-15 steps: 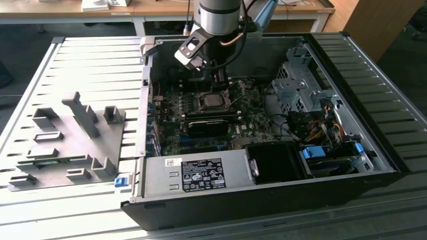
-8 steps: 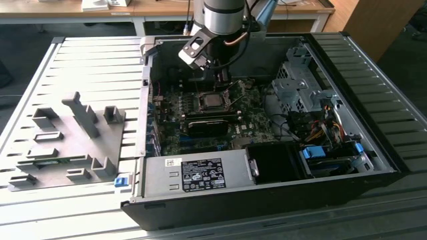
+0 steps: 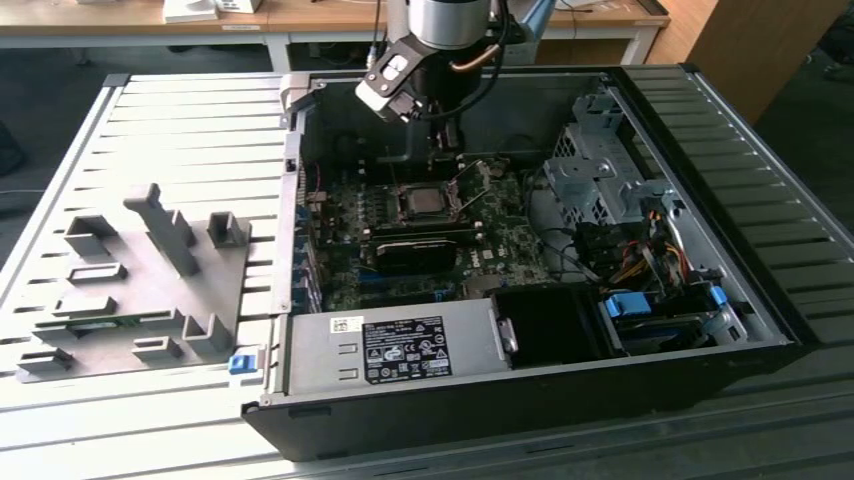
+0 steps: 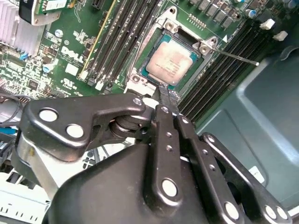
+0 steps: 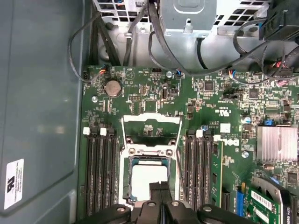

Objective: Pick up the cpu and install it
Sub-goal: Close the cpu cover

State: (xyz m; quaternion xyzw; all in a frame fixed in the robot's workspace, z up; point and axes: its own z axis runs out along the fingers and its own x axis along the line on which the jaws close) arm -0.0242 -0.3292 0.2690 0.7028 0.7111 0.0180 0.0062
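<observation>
Closest in, the gripper (image 4: pixel 163 97) has its fingers pinched together on nothing, tips poised right at the edge of the socket (image 4: pixel 148 45), and the cpu (image 4: pixel 170 63) is lying inside that socket, silvery top up, looking flat. That reads to me as the seating step, and doing it well means a light touch: no sideways shove, chip kept level and square in the socket. Beyond the socket the cover plate (image 5: pixel 150 122) stands open and the lever (image 4: pixel 233 57) is swung aside, so steer clear of both.
</observation>
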